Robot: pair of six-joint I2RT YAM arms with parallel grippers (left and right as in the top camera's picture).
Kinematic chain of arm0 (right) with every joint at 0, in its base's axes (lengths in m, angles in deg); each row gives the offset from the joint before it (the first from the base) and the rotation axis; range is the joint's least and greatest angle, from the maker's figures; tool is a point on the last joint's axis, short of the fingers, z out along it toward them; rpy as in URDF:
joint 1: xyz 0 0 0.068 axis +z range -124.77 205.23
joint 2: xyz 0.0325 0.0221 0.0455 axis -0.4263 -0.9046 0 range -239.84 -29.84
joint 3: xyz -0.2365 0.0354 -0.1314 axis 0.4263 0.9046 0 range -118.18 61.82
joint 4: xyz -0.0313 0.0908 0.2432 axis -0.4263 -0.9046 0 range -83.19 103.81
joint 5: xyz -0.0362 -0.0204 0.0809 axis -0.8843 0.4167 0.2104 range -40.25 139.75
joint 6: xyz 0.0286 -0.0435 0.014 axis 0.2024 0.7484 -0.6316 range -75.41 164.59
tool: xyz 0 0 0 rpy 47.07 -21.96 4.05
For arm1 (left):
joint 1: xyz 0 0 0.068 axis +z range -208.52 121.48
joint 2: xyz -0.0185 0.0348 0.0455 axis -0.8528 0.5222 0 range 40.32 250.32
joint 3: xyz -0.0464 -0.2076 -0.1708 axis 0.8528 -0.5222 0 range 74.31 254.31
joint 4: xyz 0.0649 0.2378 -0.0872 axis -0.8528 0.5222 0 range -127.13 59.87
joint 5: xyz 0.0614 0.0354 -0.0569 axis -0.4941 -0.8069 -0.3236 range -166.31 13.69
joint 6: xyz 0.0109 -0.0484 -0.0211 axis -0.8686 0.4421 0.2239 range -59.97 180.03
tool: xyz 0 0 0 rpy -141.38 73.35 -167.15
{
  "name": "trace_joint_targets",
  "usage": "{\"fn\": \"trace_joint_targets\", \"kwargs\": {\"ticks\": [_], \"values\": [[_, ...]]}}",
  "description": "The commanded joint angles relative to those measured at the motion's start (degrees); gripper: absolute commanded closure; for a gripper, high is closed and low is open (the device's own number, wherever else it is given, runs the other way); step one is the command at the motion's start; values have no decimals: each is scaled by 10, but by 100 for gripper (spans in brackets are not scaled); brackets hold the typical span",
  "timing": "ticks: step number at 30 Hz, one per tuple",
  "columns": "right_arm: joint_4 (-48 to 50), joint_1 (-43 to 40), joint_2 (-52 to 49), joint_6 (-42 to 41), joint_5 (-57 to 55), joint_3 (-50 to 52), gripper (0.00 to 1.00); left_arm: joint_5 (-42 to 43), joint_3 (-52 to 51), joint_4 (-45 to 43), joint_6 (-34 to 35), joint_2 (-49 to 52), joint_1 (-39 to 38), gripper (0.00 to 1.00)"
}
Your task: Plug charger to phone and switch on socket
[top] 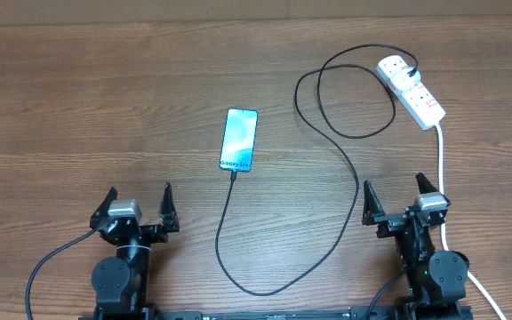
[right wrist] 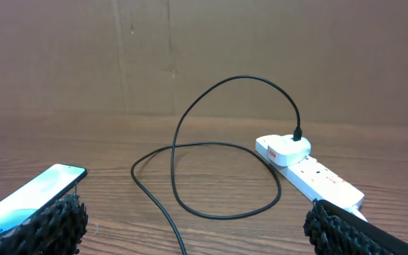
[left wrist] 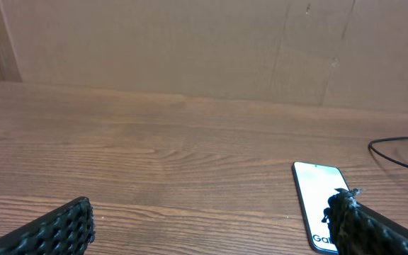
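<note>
The phone (top: 239, 140) lies face up mid-table, its teal screen lit; it also shows in the left wrist view (left wrist: 316, 198) and the right wrist view (right wrist: 30, 195). The charger's black cable (top: 345, 169) runs from the phone's near end, loops across the table and ends in a white plug head (top: 396, 68) seated in the socket (top: 419, 96) at the far right; cable (right wrist: 183, 142) and socket (right wrist: 310, 173) show in the right wrist view. My left gripper (top: 138, 206) and right gripper (top: 396, 197) are both open and empty near the front edge.
The socket's thick white cord (top: 442, 169) runs down past my right gripper to the front right edge. A brown cardboard wall (right wrist: 190, 49) stands behind the wooden table (top: 78, 107).
</note>
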Motion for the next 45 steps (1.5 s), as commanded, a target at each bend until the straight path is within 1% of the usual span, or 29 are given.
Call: {"fn": "trace_joint_targets", "kwargs": {"ticks": [1, 18, 24, 45], "values": [[3, 3, 6, -3, -5, 6, 0, 9, -2, 0, -13, -7, 2, 0], [3, 2, 6, -3, -6, 6, 0, 9, -2, 0, -13, -6, 2, 0], [2, 2, 6, -53, -8, 6, 0, 9, -2, 0, -13, -6, 2, 0], [3, 2, 6, -42, -12, 6, 0, 9, -2, 0, -13, -6, 2, 0]]}}
